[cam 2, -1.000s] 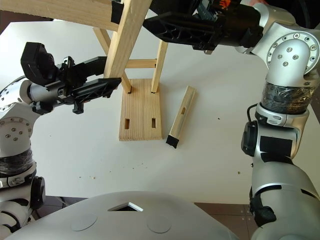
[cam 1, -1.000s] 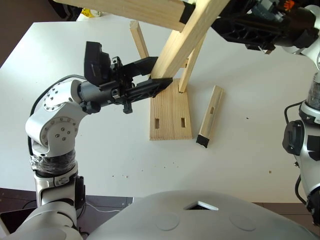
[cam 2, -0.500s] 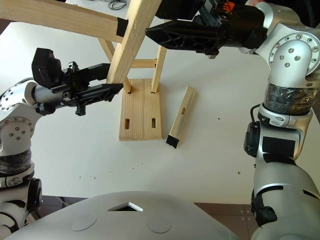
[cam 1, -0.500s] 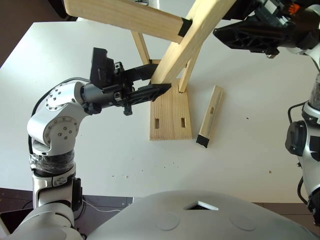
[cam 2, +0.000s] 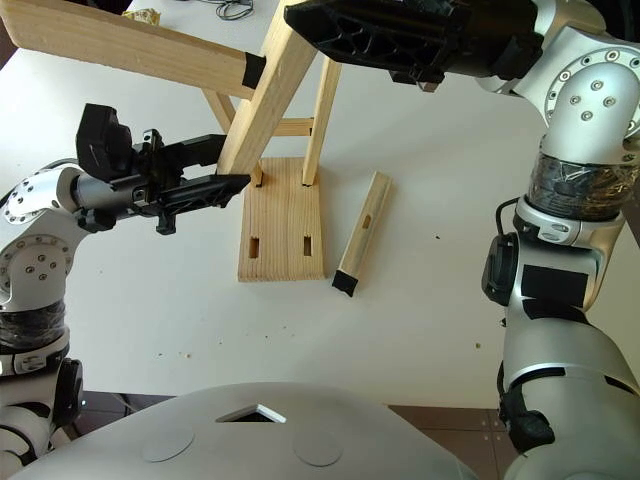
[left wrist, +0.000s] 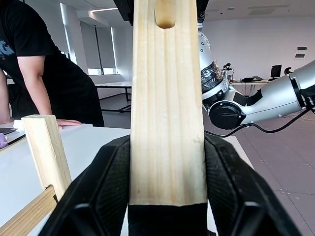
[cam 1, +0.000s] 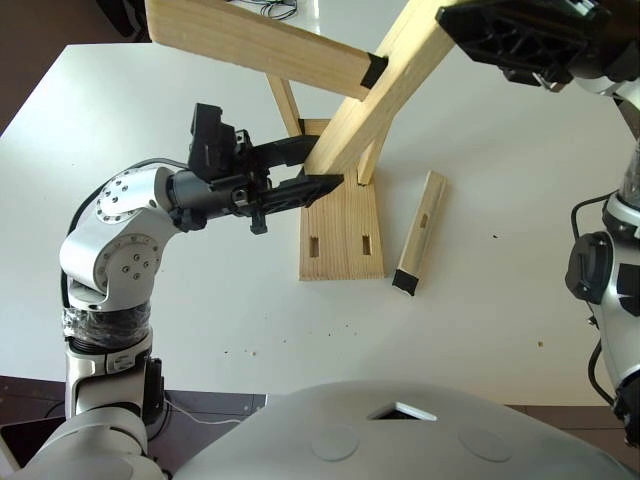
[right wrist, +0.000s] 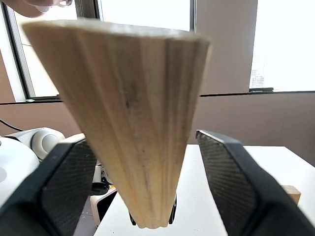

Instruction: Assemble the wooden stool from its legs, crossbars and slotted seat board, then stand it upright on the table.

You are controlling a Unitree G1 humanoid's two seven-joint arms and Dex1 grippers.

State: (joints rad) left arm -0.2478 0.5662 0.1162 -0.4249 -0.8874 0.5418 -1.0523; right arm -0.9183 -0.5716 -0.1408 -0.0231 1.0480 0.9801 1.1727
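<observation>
The slotted seat board (cam 1: pixel 340 240) lies flat on the white table (cam 1: pixel 200 320). Two legs (cam 2: pixel 322 120) joined by a crossbar (cam 2: pixel 285 127) stand in its far slots. A second leg (cam 1: pixel 385 95), with a long crossbar (cam 1: pixel 260 45) jutting to the left, hangs tilted above the board. My left gripper (cam 1: pixel 328 166) is shut on this leg's lower end, its fingers (left wrist: pixel 110 177) pressed to both sides. My right gripper (right wrist: pixel 147 187) is open around the leg's upper end. The lower end hovers high above the board.
A loose wooden piece (cam 1: pixel 420 232) with a black tip lies on the table just right of the board. Open table surface spreads to the left, right and front of the board. A small yellowish item (cam 2: pixel 148 15) sits at the far edge.
The held leg has swung steeper. Its lower end and my left gripper moved down, while my right gripper rose.
</observation>
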